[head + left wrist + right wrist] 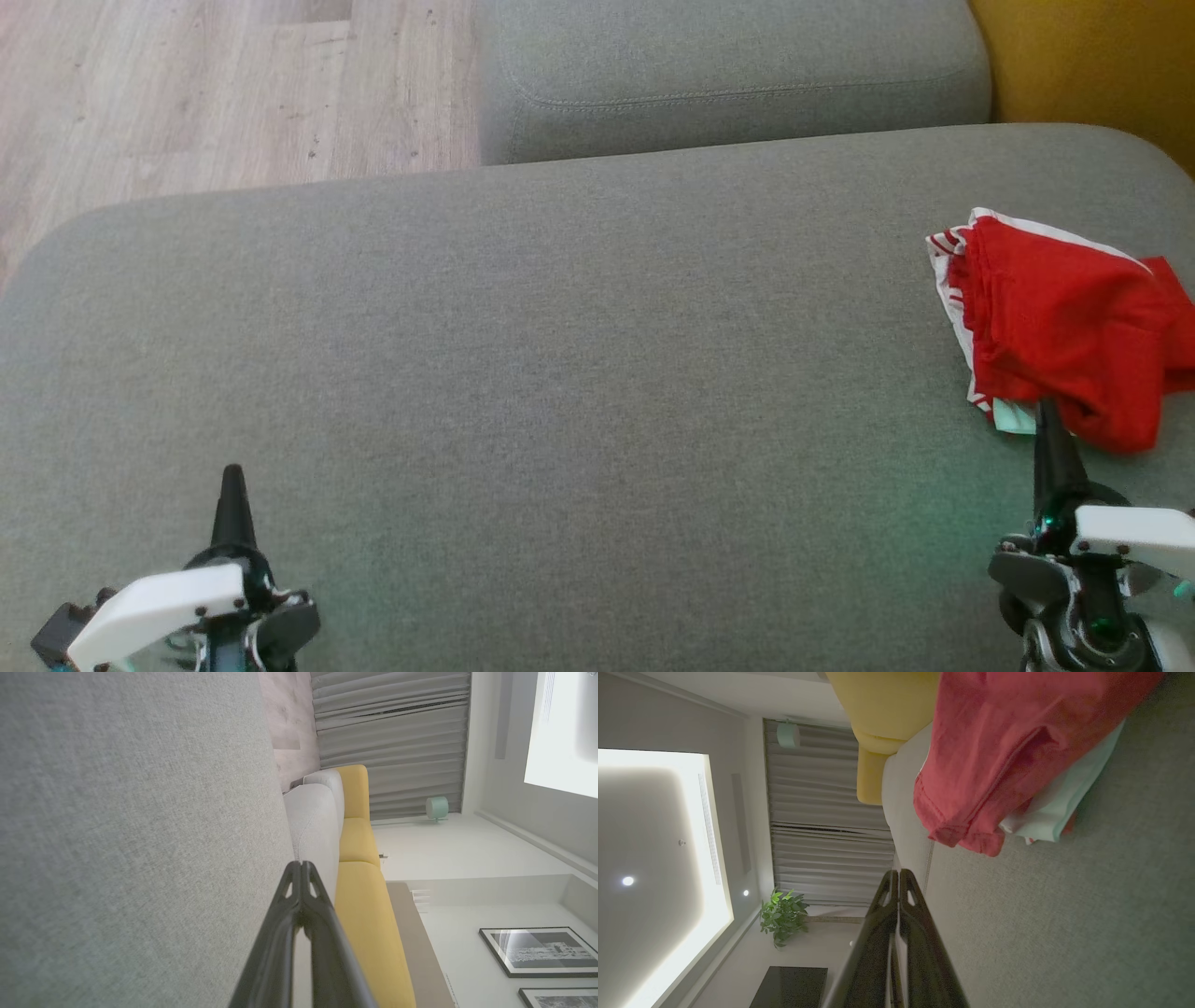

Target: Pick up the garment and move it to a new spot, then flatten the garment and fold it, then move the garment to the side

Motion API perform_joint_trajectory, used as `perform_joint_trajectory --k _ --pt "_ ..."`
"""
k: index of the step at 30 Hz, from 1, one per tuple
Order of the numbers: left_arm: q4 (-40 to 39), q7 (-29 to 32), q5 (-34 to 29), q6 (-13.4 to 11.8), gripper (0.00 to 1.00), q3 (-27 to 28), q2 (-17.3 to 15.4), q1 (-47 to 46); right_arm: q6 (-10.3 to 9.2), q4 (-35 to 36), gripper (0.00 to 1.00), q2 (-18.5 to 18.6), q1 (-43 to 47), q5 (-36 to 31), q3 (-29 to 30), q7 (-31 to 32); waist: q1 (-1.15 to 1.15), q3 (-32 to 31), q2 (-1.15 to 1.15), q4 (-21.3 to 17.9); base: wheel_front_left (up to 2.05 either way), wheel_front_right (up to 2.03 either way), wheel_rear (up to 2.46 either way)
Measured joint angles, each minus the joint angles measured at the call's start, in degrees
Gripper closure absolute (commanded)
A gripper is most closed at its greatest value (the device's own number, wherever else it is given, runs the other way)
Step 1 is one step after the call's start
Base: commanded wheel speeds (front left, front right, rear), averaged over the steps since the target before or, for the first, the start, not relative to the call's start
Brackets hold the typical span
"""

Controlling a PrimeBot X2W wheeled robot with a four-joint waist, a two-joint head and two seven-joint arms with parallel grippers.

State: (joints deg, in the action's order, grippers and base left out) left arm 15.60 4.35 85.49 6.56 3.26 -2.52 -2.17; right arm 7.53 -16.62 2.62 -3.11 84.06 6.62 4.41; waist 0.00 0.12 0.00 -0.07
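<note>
Right gripper (1045, 413), jaws closed and empty, sits at the near hem of the red garment (1064, 317), bunched far right on the grey cushion (560, 355). Left gripper (231, 478) closed, empty, well apart. Risk: shut jaws shove the cloth instead of taking it; a one-layer pinch may slip

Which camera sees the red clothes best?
The head view: nearly the whole red garment lies on the grey sofa. The right wrist view catches its near edge, dimly. The left wrist view looks along the sofa.
</note>
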Motion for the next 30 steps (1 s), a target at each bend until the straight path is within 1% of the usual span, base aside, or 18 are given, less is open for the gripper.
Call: perform_joint_trajectory --k 8,12,30 --pt "0.05 1.22 4.60 0.10 1.00 0.63 0.00 -1.07 0.00 0.19 1.00 0.00 0.00 5.24 0.80 1.29 0.00 0.05 0.00 0.05 0.00 0.00 0.00" --pt "0.08 1.71 6.38 0.53 1.00 0.86 0.00 -1.16 0.00 0.25 1.00 0.00 -0.01 7.61 1.07 1.74 0.00 0.06 0.00 0.07 0.00 0.00 0.00" --pt "0.09 1.71 6.38 0.55 1.00 0.92 0.00 -1.16 0.00 0.41 1.00 0.00 -0.01 7.70 1.08 1.74 -0.01 0.06 0.00 0.07 0.00 0.00 0.00"
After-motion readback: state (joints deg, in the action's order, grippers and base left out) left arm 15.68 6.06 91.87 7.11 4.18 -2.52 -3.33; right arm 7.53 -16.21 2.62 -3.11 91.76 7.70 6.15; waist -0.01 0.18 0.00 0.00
